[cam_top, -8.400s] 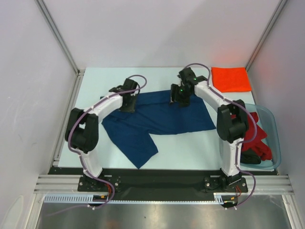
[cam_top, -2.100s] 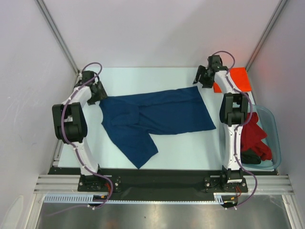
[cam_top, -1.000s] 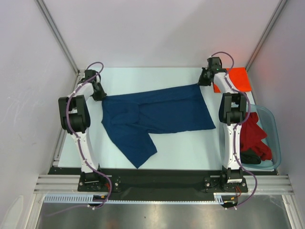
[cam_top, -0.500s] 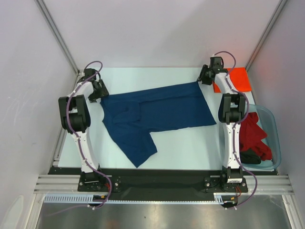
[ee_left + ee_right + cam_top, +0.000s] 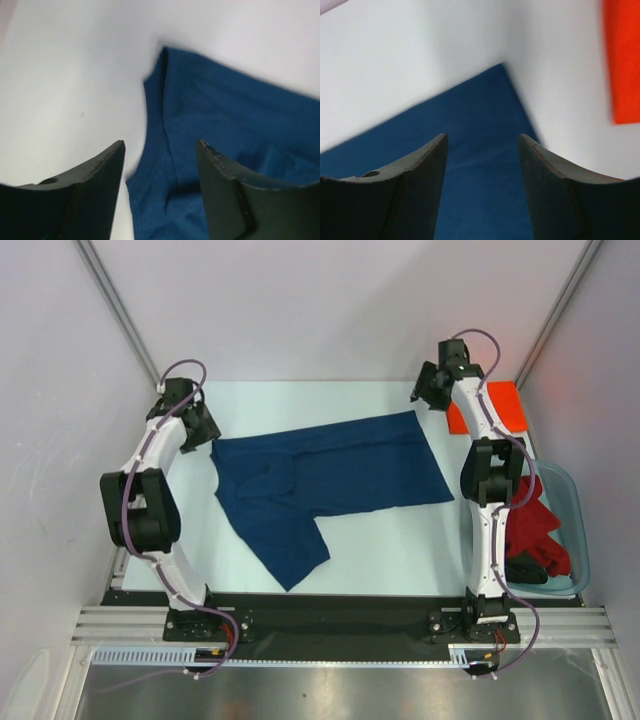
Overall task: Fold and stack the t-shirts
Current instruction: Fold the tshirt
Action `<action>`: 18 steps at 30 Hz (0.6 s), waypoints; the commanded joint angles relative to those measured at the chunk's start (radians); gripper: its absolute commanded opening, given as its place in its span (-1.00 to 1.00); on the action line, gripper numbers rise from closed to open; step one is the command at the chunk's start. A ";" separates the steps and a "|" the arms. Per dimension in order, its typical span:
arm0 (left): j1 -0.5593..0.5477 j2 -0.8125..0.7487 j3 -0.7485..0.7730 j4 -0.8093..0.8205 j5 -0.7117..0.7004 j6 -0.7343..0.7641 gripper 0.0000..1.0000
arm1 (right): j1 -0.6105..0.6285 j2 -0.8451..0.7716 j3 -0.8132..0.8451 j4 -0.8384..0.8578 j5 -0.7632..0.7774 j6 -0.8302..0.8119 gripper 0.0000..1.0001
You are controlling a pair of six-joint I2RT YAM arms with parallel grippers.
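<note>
A navy blue t-shirt (image 5: 320,475) lies spread across the middle of the table, one part hanging toward the near left. My left gripper (image 5: 203,430) hovers open over its far left corner; in the left wrist view the navy cloth (image 5: 225,115) lies loose below the gripper (image 5: 160,150). My right gripper (image 5: 425,395) is open above the far right corner, with the navy shirt (image 5: 470,125) flat under the gripper (image 5: 482,142). A folded orange t-shirt (image 5: 495,408) rests at the far right, and this orange t-shirt (image 5: 622,60) shows in the right wrist view too.
A clear bluish tub (image 5: 572,502) stands at the right edge, holding a crumpled red shirt (image 5: 530,525) and a dark one (image 5: 525,570). White walls with metal posts close in the table on three sides.
Both grippers were shut on the navy shirt's far corners; they have opened, let go and lifted away. The shirt now lies flat.
</note>
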 commanded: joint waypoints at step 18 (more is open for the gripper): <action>-0.118 -0.221 -0.344 0.150 0.261 -0.054 0.04 | 0.587 -0.146 -0.372 0.207 -0.526 0.202 -0.14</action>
